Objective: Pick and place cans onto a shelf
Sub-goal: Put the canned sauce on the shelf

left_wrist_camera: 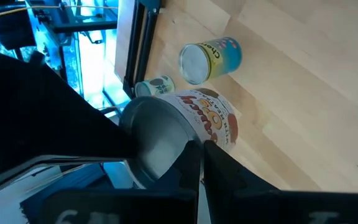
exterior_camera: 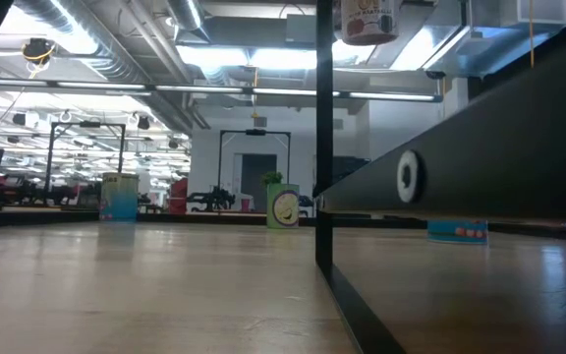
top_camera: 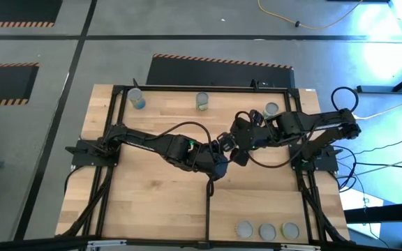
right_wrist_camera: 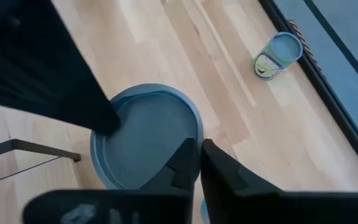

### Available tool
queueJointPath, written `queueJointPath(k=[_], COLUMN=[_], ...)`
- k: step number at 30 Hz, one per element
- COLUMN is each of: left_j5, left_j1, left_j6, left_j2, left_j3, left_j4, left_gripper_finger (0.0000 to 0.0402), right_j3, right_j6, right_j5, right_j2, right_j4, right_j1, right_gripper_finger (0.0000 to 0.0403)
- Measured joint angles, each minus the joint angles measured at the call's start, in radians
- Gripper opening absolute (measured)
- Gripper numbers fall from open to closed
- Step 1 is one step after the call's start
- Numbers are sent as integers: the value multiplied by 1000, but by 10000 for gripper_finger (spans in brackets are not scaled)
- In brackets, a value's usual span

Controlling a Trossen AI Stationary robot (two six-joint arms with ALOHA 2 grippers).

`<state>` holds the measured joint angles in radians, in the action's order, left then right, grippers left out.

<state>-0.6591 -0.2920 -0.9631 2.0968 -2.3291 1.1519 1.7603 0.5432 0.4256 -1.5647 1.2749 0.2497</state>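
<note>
Both grippers meet just past the back end of the bar (top_camera: 208,202), with one can (left_wrist_camera: 207,118) between them, lifted clear of the table. It has a red-and-white label and a silver top.

Left gripper (left_wrist_camera: 199,149): fingers pressed together on the can's top rim, so it looks like a rim pinch. Right gripper (right_wrist_camera: 199,146): fingers almost together on the opposite side of the same rim. I read that as a pinch too, but I can't confirm how deep it sits.

My read is a mid-air handover, left to right, since the shelf (top_camera: 257,202) is on the right arm's side of the bar.

To do it well:
- Don't let the left let go until the right grip is proven. A rim pinch has little bite, and a slip drops the can onto the table beside the bar.
- Open the left only slightly and back it straight away from the bar. The arms are crowded, so no sideways sweep.
- Keep the can upright in the carry. Held by one edge, it will want to swing.
- Three placed cans (top_camera: 266,230) sit in a row by the bar's front end, on the shelf side. Set this one down in the bare part between them and the bar's back end, well apart from the row.
- Three back cans (top_camera: 202,102) wait along the table edge beyond the bar's back end.
</note>
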Motion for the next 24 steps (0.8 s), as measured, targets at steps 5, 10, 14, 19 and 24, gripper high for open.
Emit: queueJointPath(k=[5,10,14,19,24], left_j5=[-4,-4,-4,-4,-10], left_j1=[0,0,0,0,1], left_j6=[-1,-1,-1,11,26], left_j2=[0,0,0,0,-2], left_j3=[0,0,0,0,0], left_j4=[-2,-1,1,1,-15], left_gripper_finger=[0,0,0,2,13], right_j3=[0,0,0,0,-1], right_j6=[-22,-26,-35,-52,-53], right_j5=[3,2,-4,-7,-8], right_j2=[0,-1,-1,-1,-1], right_j4=[8,10,11,10,15], right_j1=[0,0,0,0,0], right_gripper_finger=[11,9,5,3,2])
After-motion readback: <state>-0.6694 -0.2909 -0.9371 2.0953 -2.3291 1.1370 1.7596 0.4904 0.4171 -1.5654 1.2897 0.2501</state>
